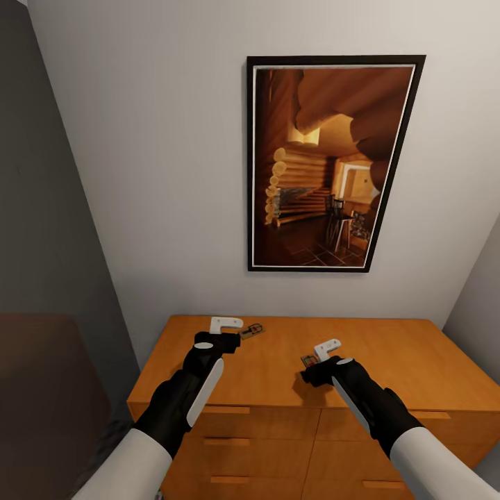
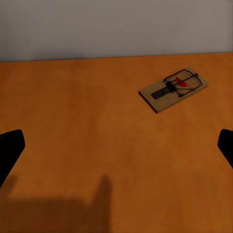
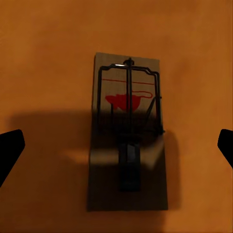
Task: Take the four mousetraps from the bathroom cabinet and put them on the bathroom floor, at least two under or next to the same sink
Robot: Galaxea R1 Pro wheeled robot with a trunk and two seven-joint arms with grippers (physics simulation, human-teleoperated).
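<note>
Poised over the orange-brown cabinet [image 1: 389, 347] low in frame: right gripper [image 3: 116, 145] spread wide above one mousetrap [image 3: 127, 131] for a grab, left gripper [image 2: 116, 145] likewise splayed, second mousetrap [image 2: 174, 89] just beyond.

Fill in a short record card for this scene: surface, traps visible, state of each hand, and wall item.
surface: cabinet top, orange-brown wood
traps visible: two; left mousetrap, right mousetrap
left hand: open, empty, near left mousetrap
right hand: open, above right mousetrap, not gripping
wall item: framed log-cabin picture
</note>
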